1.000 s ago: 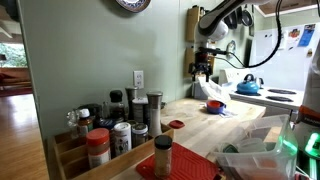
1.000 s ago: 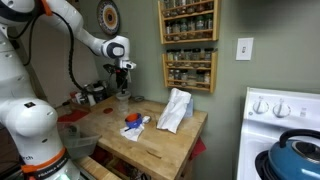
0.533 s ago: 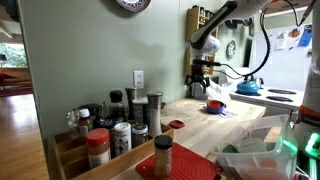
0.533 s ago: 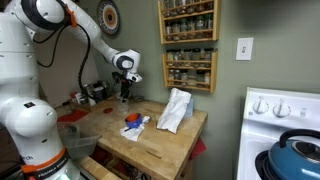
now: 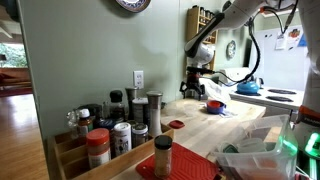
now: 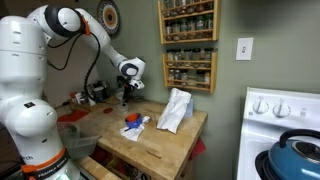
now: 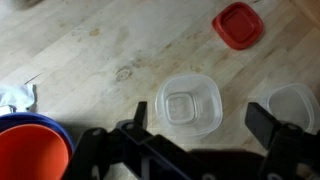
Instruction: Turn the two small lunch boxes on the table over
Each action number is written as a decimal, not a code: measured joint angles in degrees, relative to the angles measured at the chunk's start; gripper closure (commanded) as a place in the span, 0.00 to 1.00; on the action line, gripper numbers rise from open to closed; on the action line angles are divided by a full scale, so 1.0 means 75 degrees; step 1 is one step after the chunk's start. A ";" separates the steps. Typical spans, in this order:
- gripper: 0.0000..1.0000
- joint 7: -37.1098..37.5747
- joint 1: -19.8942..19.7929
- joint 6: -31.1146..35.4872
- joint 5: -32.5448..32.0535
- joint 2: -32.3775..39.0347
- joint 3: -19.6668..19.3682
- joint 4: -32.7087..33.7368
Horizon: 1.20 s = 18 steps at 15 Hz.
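Observation:
In the wrist view two small clear lunch boxes stand on the pale wood table (image 7: 90, 45). One lunch box (image 7: 188, 105) lies right under my gripper (image 7: 200, 125), between its two dark fingers. The second lunch box (image 7: 293, 106) sits at the right edge, beyond the right finger (image 7: 266, 124). My gripper is open, holds nothing and hangs above the table. In both exterior views the gripper (image 5: 194, 88) (image 6: 127, 93) hovers low over the far end of the table. The clear boxes are too faint to pick out there.
A red lid (image 7: 238, 25) lies on the wood further off. Stacked blue and orange bowls (image 7: 30, 150) with a white cloth (image 7: 14, 97) sit at the left. A white bag (image 6: 175, 110) stands on the table. Spice jars (image 5: 115, 130) crowd one end, and a stove with a blue kettle (image 6: 298, 152) stands beside it.
The arm has come down toward the table and swung over the clear boxes. The gripper stayed open.

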 measured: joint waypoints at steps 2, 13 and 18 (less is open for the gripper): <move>0.00 0.0045 0.0000 0.0000 0.0038 0.0198 -0.0010 0.0098; 0.00 0.0167 0.0001 -0.0303 0.0059 0.1109 -0.0024 0.0570; 0.43 0.0185 0.0001 -0.0512 0.0090 0.1383 -0.0024 0.0807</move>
